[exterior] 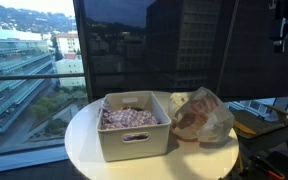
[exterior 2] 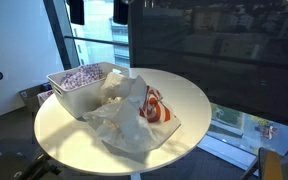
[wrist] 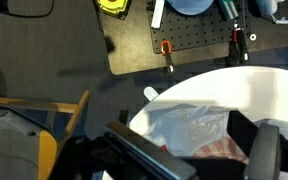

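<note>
While the pincer (wrist: 196,152) hangs with jaws wide apart, the crumpled translucent plastic bag with red print (wrist: 199,128) lies well below it on the round white table (wrist: 259,88).

My gripper (wrist: 196,152) hangs with jaws spread wide, and framed between them is a crinkled plastic bag (wrist: 199,122) on the round white table (wrist: 259,85). Beyond it, a dark pegboard (wrist: 189,35) lies on a separate table.

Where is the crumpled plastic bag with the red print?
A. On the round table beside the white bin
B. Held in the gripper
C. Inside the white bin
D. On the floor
A: in both exterior views the plastic bag lies on the round table next to the white bin.
</note>
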